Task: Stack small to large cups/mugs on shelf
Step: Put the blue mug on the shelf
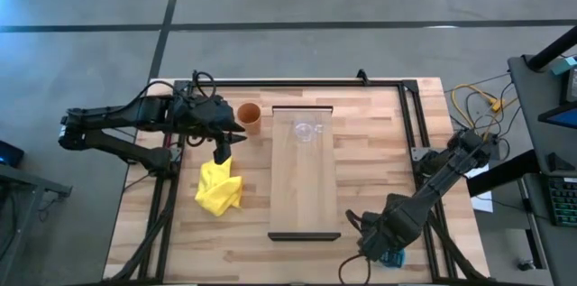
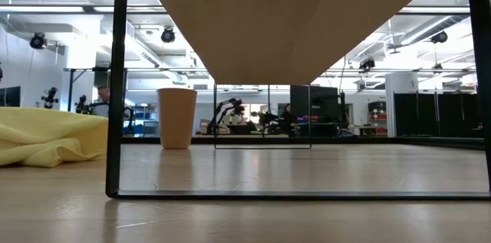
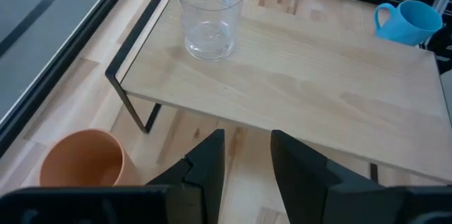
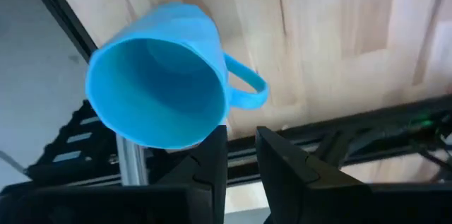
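A clear glass mug (image 1: 305, 131) (image 3: 210, 18) stands on the far end of the pale shelf (image 1: 304, 187). An orange-brown cup (image 1: 249, 116) (image 3: 81, 160) (image 2: 176, 117) stands upright on the tabletop, left of the shelf. My left gripper (image 1: 225, 148) (image 3: 247, 157) is open and empty, just near of that cup. A light-blue mug (image 4: 159, 75) (image 3: 409, 20) is at the table's near right edge. My right gripper (image 4: 241, 153) (image 1: 389, 248) is over it, fingers narrowly apart with nothing in the gap. My right gripper comes at the light-blue mug from above. One fingertip (image 4: 215, 139) stands right beside the mug's rim (image 4: 220, 114), near the handle (image 4: 247, 90). I cannot tell whether it touches the mug.
A crumpled yellow cloth (image 1: 219, 187) (image 2: 46, 136) lies on the tabletop left of the shelf, just near of my left gripper. The shelf stands on thin black legs (image 2: 115, 82), open beneath. A black rail frame (image 1: 410, 115) runs round the table.
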